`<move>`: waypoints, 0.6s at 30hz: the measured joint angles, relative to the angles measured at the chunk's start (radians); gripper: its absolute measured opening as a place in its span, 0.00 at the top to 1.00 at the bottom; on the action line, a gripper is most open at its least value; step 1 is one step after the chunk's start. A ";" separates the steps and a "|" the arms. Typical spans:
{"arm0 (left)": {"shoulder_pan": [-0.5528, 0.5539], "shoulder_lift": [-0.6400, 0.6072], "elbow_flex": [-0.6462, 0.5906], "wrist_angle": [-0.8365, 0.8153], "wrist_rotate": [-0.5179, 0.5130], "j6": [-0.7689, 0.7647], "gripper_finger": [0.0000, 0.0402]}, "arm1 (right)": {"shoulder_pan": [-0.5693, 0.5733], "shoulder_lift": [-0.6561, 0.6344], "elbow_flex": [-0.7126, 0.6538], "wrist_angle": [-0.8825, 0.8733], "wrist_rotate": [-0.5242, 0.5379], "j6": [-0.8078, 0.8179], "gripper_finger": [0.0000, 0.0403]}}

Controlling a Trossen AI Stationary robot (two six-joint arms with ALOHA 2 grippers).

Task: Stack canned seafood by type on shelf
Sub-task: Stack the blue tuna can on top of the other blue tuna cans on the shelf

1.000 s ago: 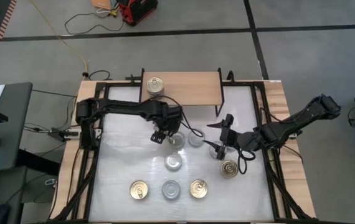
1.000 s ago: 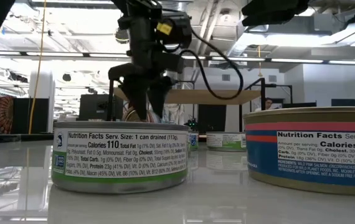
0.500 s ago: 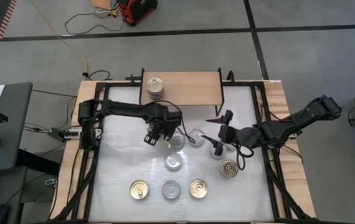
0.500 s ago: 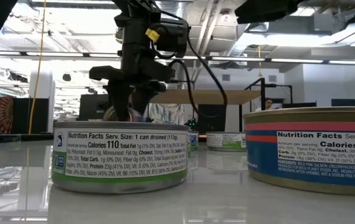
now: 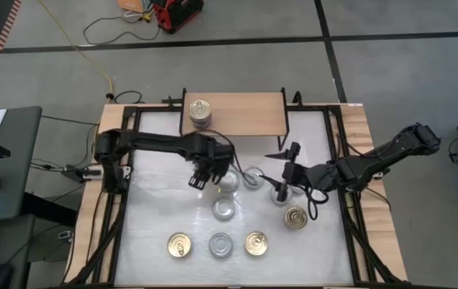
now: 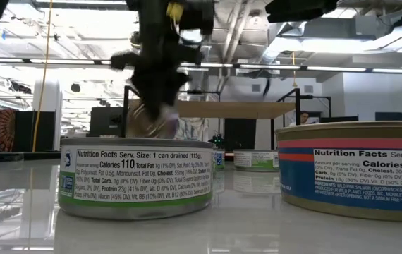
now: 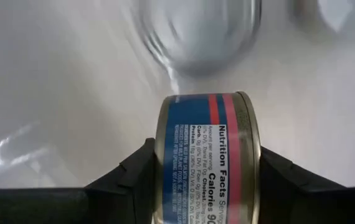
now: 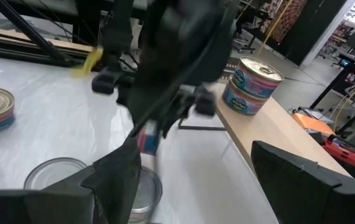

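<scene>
The left gripper (image 7: 205, 186) has its jaws clamped on a can (image 7: 205, 155), the shelf (image 5: 237, 108) just beyond; the right gripper (image 5: 281, 181) waits, jaws apart.

I see the shelf (image 5: 241, 108), a low light-wood board on black legs, at the table's far edge. Two tins stacked (image 5: 200, 111) sit on its left end, gold lid up. One blue-and-red-labelled tin (image 7: 207, 158) is tipped on edge, clamped off the table. Silver-topped tins (image 5: 223, 209) lie mid-table; the near row (image 5: 218, 244) reads gold, silver, gold, with another gold-topped tin (image 5: 296, 217) to the right.
</scene>
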 joint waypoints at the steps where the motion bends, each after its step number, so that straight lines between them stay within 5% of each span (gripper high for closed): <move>1: 0.005 -0.024 0.009 0.030 0.014 -0.029 0.54 | 0.000 0.000 0.000 -0.003 0.000 0.000 0.18; 15: 0.254 -0.385 0.038 0.328 0.007 -0.379 0.54 | -0.033 -0.013 0.000 -0.020 0.003 -0.023 0.18; 18: 0.353 -0.421 0.038 0.385 0.075 -0.463 0.54 | -0.102 -0.010 0.000 0.011 -0.045 -0.114 0.18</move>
